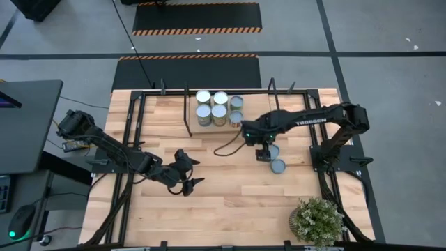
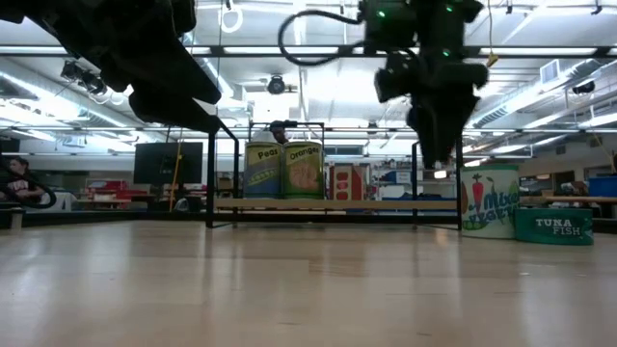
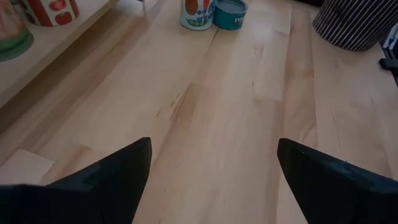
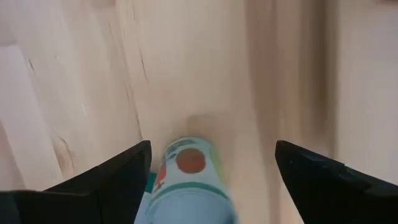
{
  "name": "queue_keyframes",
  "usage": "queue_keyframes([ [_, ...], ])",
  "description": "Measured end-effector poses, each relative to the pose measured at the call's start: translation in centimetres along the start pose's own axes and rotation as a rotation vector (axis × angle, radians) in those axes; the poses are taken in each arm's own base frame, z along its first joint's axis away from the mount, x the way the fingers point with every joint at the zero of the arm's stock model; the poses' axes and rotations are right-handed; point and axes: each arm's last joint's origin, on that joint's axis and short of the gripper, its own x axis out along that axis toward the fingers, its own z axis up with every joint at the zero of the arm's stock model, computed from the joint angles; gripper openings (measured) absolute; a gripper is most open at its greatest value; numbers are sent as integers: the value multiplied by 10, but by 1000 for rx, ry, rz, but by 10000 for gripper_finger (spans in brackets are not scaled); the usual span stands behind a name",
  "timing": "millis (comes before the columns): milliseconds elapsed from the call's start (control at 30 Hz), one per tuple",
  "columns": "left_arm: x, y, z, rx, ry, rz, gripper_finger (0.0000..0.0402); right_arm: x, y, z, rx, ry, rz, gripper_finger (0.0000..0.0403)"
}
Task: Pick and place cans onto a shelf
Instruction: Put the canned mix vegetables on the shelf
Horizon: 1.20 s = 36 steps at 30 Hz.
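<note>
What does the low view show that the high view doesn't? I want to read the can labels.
Only the low view shows label fronts: Peas and Oranges on the shelf, and the flat Tuna Fish tin. Only the high view shows the can tops and the potted plant. Both show the right gripper, open above the two loose cans.
</note>
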Motion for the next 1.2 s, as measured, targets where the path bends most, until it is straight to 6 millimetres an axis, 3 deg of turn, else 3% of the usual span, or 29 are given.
queue_keyframes([
  [200,0,0,0,0,0,2,354,23,6,-20,24,40,-15,350],
  [533,0,0,0,-21,0,0,354,38,13,-35,52,103,-47,350],
  [1000,0,0,0,8,8,-11,354,39,12,-43,18,166,-93,348],
  [1200,0,0,0,1,8,-10,354,28,13,-34,-7,135,-88,346],
])
